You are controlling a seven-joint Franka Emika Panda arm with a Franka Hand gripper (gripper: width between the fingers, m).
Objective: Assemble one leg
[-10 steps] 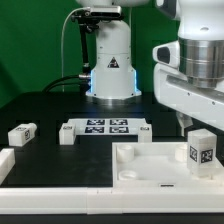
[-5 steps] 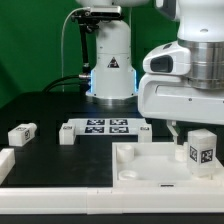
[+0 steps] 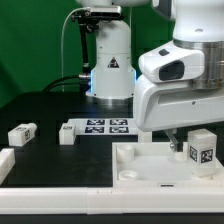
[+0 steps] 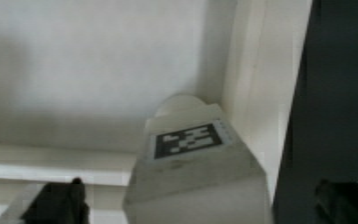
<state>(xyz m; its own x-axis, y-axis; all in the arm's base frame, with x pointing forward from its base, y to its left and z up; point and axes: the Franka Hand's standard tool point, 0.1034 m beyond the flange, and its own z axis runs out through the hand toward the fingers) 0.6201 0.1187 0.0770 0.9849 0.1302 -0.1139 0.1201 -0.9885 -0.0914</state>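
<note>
A leg (image 3: 202, 150), a small white block with a square tag, stands upright on the right part of the large white square panel (image 3: 150, 168). My gripper (image 3: 190, 142) hangs just over it, one finger (image 3: 172, 144) showing beside the leg. In the wrist view the leg (image 4: 197, 155) stands between my two dark fingertips (image 4: 55, 205), with a gap on each side. My gripper (image 4: 199, 208) is open and holds nothing. The panel floor and its raised rim (image 4: 87, 70) lie under the leg.
A second leg (image 3: 22, 133) lies on the dark table at the exterior view's left, another white part (image 3: 5, 162) at the left edge. The marker board (image 3: 105, 126) lies behind the panel, with a white block (image 3: 68, 135) at its left end. The robot base (image 3: 110, 60) stands behind.
The arm's head has turned. The leg and the other parts have not moved.
</note>
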